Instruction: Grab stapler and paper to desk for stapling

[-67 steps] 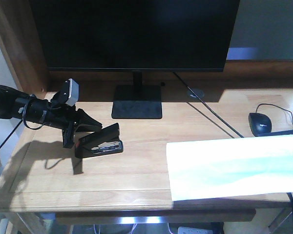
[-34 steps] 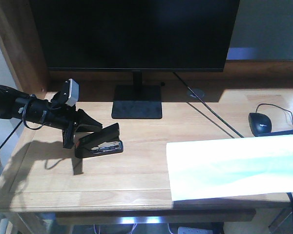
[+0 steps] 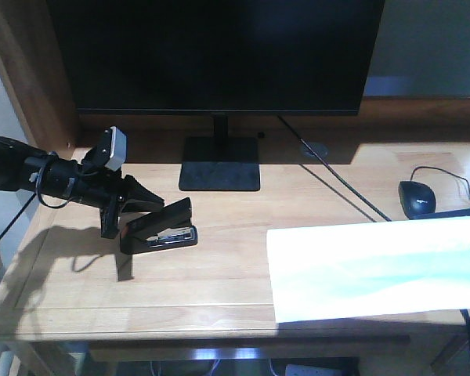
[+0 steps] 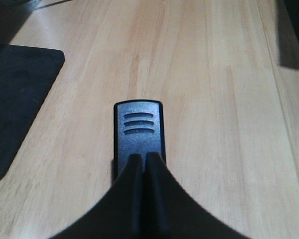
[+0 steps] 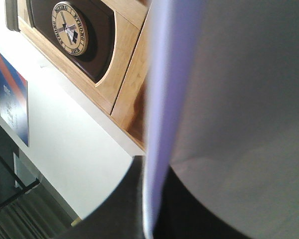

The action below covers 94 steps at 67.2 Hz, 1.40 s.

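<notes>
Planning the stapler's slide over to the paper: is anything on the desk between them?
Nothing visible. Only bare desk lies between the stapler and the paper. The monitor base and cable sit further back, and the mouse is behind the paper.

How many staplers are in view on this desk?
1. The stapler sits on the desk's left half, front-left of the monitor stand, with the left claw over its left end. No other shows; none seems hidden.

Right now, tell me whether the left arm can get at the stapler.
Likely yes: the left gripper, fingers closed, sits right over the stapler on the desk; nothing lies between them.
</notes>
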Tool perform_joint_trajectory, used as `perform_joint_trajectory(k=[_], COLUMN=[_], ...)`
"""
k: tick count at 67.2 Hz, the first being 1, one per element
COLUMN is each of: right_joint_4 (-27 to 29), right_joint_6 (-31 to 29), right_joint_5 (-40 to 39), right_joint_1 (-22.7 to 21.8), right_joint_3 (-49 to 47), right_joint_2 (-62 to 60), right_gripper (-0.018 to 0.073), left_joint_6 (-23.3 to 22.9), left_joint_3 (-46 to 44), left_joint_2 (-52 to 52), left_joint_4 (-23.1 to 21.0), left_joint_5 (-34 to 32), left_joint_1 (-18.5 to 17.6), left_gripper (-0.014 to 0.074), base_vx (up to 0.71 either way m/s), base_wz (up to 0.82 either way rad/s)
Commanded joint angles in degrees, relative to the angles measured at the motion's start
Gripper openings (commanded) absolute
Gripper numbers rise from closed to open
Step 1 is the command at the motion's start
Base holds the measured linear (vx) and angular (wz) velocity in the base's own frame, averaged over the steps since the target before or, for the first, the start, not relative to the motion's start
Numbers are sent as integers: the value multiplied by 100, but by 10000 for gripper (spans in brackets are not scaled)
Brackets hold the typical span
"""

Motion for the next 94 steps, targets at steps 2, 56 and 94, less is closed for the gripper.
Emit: perform_joint_trajectory(k=[2,56,94], right_joint_4=[91,-5524,-7726], right_joint_6=[-101,2160,3074], right_joint_5=[-262,273,-808], right_joint_1=[-9,-9,-1], right_joint_3=[121,-1406,-3406], right_joint_2=[36,352,2915], right_gripper=[-5,-5,-5], left_joint_6=[-5,-5,-5], left_joint_3=[-135,-135,-135], left_joint_2=[-366,-366,-366], left_joint_4=[-312,-312,-312], left_joint_5=[275,275,275], left_joint_1=[-38,-38,-38], left_gripper=[-8,-8,-8], base_vx=[0,0,0], base_wz=[0,0,0])
